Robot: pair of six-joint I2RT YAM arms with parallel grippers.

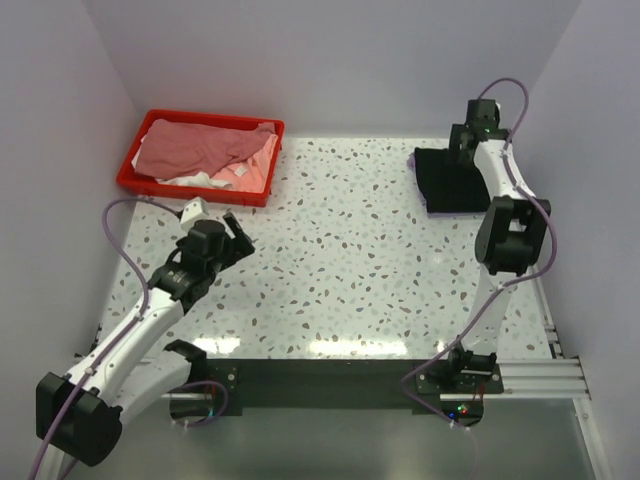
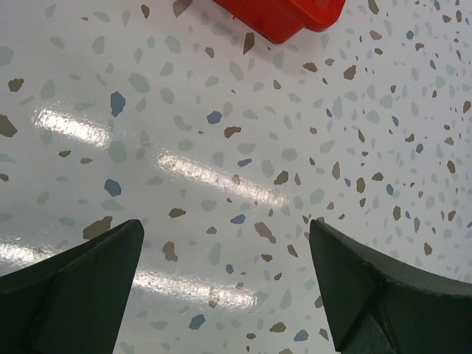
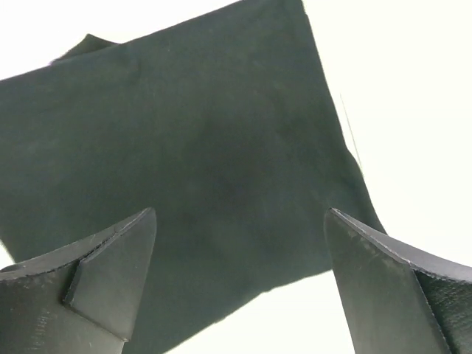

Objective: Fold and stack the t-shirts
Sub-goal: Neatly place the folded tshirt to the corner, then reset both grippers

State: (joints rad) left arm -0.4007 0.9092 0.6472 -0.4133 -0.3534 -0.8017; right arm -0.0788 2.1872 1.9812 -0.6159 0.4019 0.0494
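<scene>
A folded black t-shirt (image 1: 447, 182) lies at the back right of the table, with a thin light purple edge (image 1: 452, 213) showing under its near side. My right gripper (image 1: 455, 152) hovers open just over it; in the right wrist view the black cloth (image 3: 199, 147) fills the space between the spread jaws (image 3: 240, 214), which hold nothing. A dusty pink/red t-shirt (image 1: 200, 148) and white cloth (image 1: 195, 180) lie crumpled in the red bin (image 1: 195, 190). My left gripper (image 1: 237, 228) is open and empty over bare table (image 2: 226, 225).
The red bin stands at the back left, and its corner shows at the top of the left wrist view (image 2: 284, 18). White walls close in the left, back and right sides. The speckled tabletop (image 1: 350, 260) lies between the arms.
</scene>
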